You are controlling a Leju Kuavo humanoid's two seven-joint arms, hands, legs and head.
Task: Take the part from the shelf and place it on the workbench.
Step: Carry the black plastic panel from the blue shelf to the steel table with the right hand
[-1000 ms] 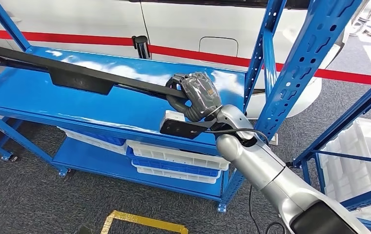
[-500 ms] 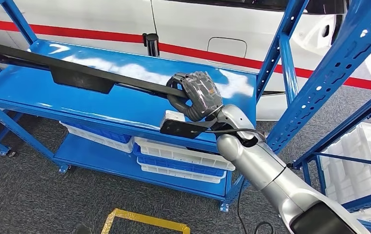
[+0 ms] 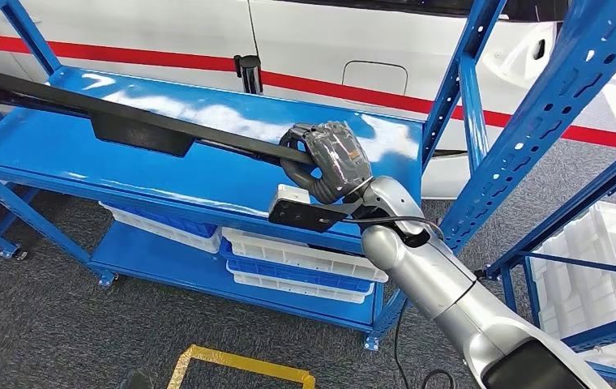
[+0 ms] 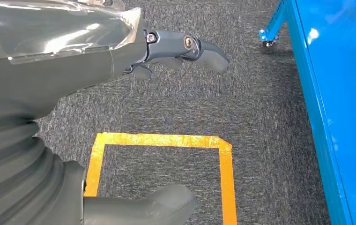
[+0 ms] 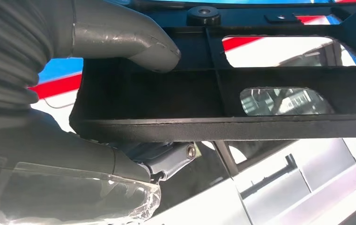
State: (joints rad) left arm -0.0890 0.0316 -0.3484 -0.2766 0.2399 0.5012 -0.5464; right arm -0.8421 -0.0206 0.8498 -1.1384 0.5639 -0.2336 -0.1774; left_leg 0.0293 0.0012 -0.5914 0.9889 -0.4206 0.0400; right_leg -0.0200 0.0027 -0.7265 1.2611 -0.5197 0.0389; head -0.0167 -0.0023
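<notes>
the right hand [image 3: 331,156] is clasping one end of the long black part [image 3: 139,130], which is held above the blue shelf [image 3: 207,174], probably lifting clear. the left hand [image 4: 73,61] is hanging slack, fingers apart, holding nothing.

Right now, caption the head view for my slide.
Right hand grips the long black part above the blue shelf, white car behind.

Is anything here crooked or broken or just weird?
Nothing looks broken or spilled. The long black part is held slanted above the blue shelf, with its far end poking past the shelf's edge. That is because the right hand grips one end of it. The left hand holds nothing, above a yellow tape square on the floor.
</notes>
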